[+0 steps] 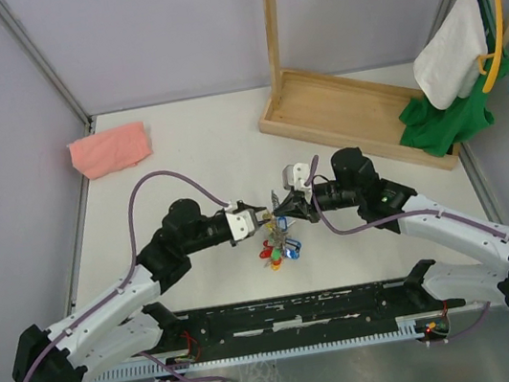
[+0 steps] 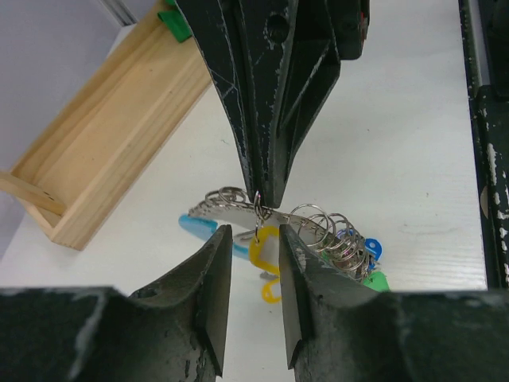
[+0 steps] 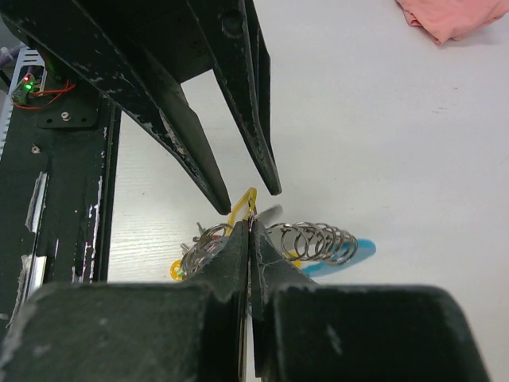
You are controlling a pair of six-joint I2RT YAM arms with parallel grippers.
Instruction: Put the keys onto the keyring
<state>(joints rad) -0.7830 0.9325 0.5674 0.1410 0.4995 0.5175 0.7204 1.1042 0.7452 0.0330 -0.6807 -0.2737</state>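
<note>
Both grippers meet over the table's middle. My right gripper [image 1: 283,213] [image 3: 251,224] is shut on a thin ring of the keyring [image 2: 258,199], holding the bunch [image 1: 281,245] hanging just above the table. A yellow-headed key [image 2: 265,248] dangles from that ring. My left gripper [image 1: 261,217] [image 2: 254,231] is open, its fingers either side of the yellow head without touching it. Beside them hang a coil of metal rings [image 2: 330,235] [image 3: 314,240], a grey curved piece [image 2: 231,213], a light-blue tag [image 2: 197,226] [image 3: 359,251] and a green-headed key [image 2: 379,281].
A pink cloth [image 1: 110,149] lies at the back left. A wooden rack base [image 1: 349,113] [image 2: 111,135] stands at the back right, with white and green garments [image 1: 452,63] on hangers. A black rail [image 1: 294,316] runs along the near edge.
</note>
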